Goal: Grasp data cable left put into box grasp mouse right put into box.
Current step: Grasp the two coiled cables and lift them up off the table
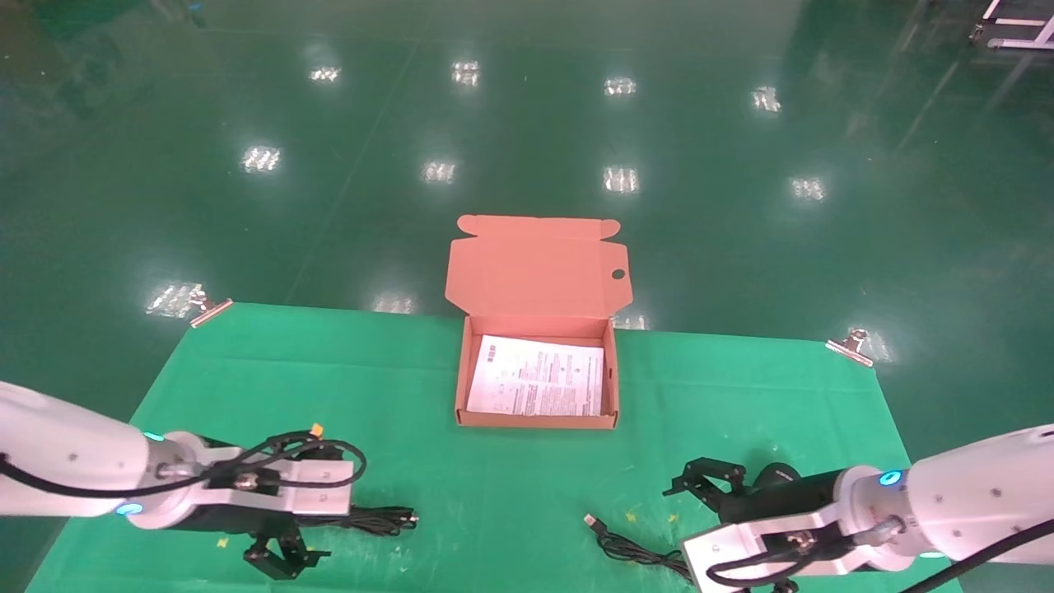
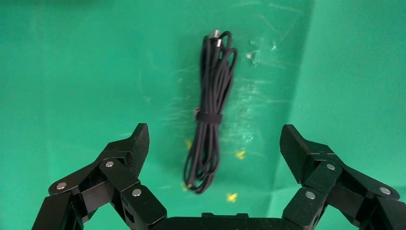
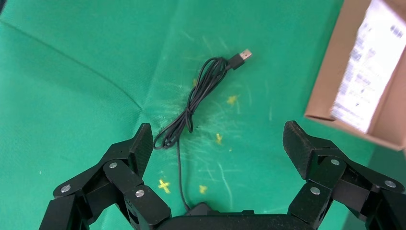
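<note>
Nothing packed: open-fingered left gripper (image 2: 214, 143) above bundled black data cable (image 2: 210, 112); open right gripper (image 3: 218, 146) near black mouse (image 1: 778, 475); orange-brown cardboard box (image 1: 535, 420) awaits both.

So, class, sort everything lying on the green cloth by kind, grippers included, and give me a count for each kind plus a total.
Cardboard box, lid open, printed sheet inside: 1
Bundled data cable: 1
Mouse with its bundled cord: 1
Grippers, both open: 2, the left gripper and the right gripper
Total: 5
</note>
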You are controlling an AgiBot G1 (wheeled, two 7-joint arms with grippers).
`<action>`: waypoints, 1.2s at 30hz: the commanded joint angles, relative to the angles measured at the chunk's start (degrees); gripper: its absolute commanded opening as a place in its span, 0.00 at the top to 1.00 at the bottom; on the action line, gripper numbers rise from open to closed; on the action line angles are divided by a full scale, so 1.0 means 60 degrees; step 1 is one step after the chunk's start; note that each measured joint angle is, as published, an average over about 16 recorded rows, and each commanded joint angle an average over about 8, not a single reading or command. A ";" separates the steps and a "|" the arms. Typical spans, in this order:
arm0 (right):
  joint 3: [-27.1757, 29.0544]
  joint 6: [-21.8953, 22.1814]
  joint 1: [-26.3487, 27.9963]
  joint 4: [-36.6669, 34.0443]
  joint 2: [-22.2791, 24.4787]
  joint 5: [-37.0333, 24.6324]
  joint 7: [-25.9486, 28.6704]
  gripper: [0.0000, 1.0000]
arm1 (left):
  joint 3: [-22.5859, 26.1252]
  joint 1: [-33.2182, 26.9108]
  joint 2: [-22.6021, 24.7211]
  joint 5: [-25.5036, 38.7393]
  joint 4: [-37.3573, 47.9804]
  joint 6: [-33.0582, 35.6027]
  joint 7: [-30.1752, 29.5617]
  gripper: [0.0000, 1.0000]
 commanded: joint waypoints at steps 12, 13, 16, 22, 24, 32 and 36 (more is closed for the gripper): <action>-0.0230 0.0640 -0.0505 -0.0536 -0.0501 -0.0946 0.1127 0.00 | 0.0161 0.0033 0.0802 0.0425 0.1967 -0.0631 0.0009 0.00; -0.0234 0.0668 -0.0521 -0.0642 -0.0552 -0.0959 0.1187 0.00 | 0.0159 0.0003 0.0881 0.0418 0.2204 -0.0690 0.0068 0.00; -0.0247 0.0750 -0.0541 -0.1007 -0.0722 -0.0983 0.1299 0.00 | 0.0144 -0.0107 0.1115 0.0368 0.2929 -0.0865 0.0299 0.00; -0.0264 0.0866 -0.0501 -0.1872 -0.1108 -0.0903 0.1340 0.00 | 0.0079 -0.0363 0.1525 0.0197 0.4318 -0.1167 0.0813 0.00; -0.0275 0.0919 -0.0475 -0.2173 -0.1243 -0.0891 0.1310 0.00 | 0.0046 -0.0450 0.1639 0.0127 0.4767 -0.1259 0.0985 0.00; -0.0341 0.1332 -0.0332 -0.3398 -0.1764 -0.1001 0.0935 0.00 | -0.0040 -0.0798 0.2040 -0.0093 0.6453 -0.1604 0.1912 0.00; -0.0389 0.1630 -0.0285 -0.3993 -0.1971 -0.1144 0.0698 0.11 | -0.0073 -0.0927 0.2201 -0.0185 0.7156 -0.1759 0.2396 0.19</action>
